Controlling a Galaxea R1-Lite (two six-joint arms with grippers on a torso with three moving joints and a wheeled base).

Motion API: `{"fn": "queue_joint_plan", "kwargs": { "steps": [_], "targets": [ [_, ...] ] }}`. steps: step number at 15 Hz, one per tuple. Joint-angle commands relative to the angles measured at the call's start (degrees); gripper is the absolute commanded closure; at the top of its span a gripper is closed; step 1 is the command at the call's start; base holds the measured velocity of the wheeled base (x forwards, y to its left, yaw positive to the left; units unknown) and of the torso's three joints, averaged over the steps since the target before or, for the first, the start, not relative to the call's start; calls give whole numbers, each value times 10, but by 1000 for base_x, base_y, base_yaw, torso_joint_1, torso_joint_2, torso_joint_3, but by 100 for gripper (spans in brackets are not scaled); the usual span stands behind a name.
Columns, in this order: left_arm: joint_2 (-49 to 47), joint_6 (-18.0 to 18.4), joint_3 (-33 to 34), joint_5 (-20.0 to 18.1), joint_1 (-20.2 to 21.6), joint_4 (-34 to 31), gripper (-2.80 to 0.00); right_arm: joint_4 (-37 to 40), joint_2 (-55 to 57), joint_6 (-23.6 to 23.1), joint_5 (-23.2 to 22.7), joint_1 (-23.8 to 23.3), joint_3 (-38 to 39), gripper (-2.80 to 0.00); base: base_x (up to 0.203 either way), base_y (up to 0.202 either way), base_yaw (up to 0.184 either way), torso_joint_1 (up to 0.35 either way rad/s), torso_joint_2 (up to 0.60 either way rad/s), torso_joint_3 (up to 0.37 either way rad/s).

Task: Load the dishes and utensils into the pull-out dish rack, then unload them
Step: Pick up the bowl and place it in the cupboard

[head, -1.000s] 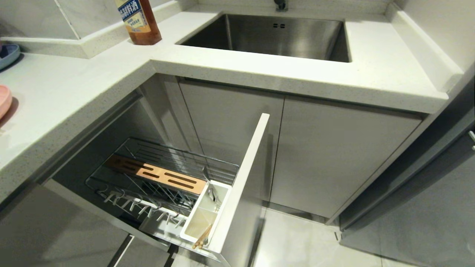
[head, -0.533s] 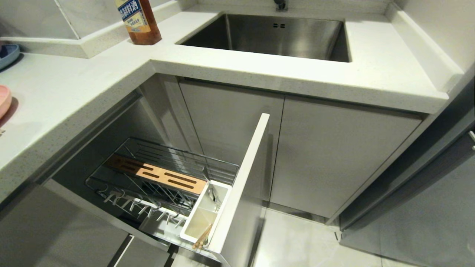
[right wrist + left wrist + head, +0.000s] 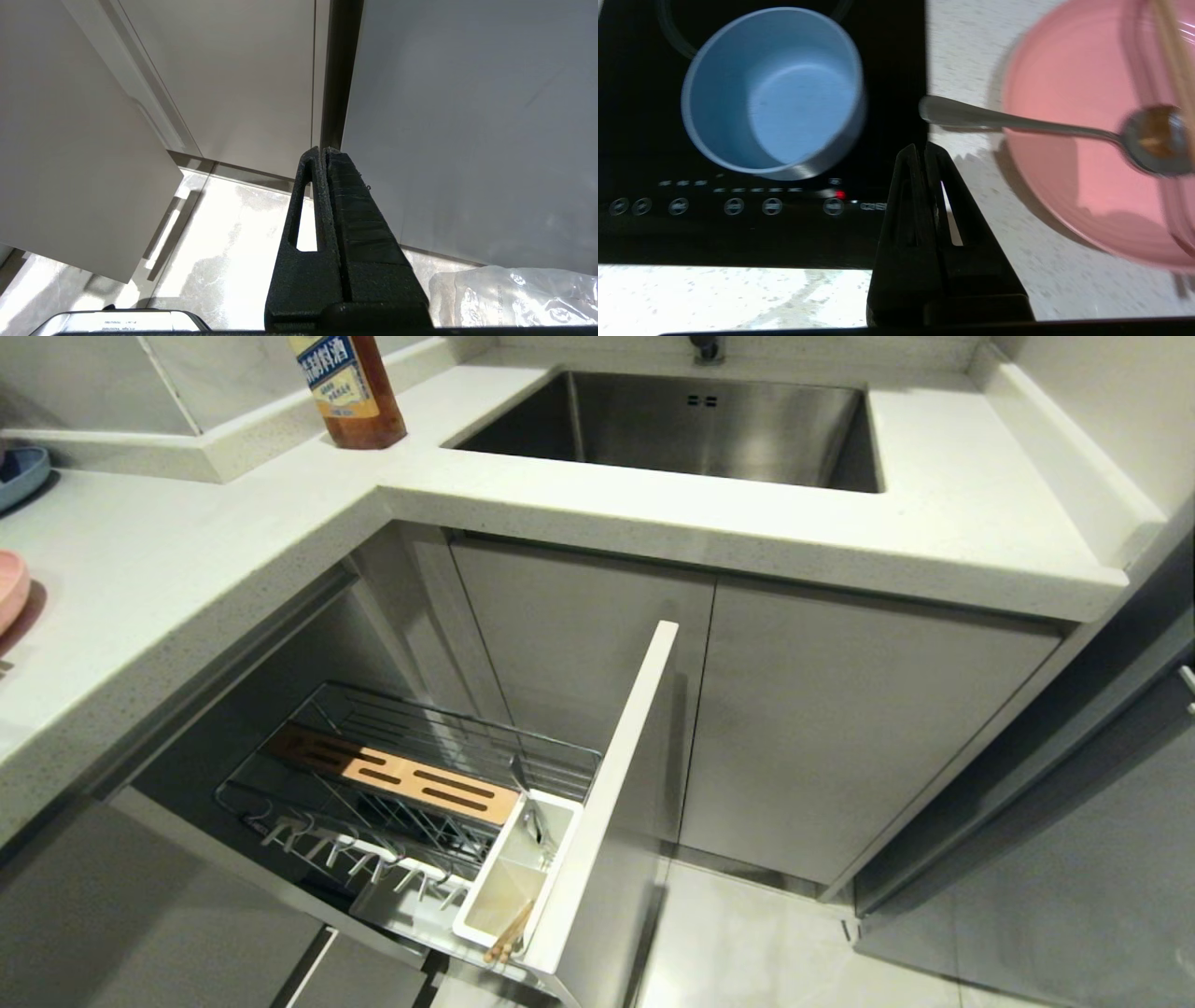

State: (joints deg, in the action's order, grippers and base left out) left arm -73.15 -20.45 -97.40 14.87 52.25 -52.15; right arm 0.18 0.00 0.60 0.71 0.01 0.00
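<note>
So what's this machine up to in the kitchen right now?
It is putting tableware into the pull-out dish rack, which stands open under the counter. Chopsticks already sit in the rack's white utensil cup. The left gripper, shut and empty, hangs over the counter near a spoon lying across a pink plate, with a light-blue bowl on the black cooktop. The right gripper is shut, down by the cabinets.

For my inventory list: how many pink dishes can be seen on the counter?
1, as far as I can tell: the pink plate lies on the white counter beside the black cooktop, a spoon resting across it. More may be hidden outside the views.
</note>
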Motion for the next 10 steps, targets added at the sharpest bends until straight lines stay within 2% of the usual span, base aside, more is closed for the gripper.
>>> {"fn": "queue_joint_plan", "kwargs": {
  "steps": [1,6,10],
  "targets": [
    [-8,-2,4,-4,22,-3,0,0,0,-1,0,1,1,0,0,0,0,0,0,0],
    [-30,-5,2,-23,87,-1,0,0,0,0,0,0,1,0,0,0,0,0,0,0],
    [-73,-2,-18,-87,130,1,0,0,0,0,0,0,1,0,0,0,0,0,0,0]
  ]
}}
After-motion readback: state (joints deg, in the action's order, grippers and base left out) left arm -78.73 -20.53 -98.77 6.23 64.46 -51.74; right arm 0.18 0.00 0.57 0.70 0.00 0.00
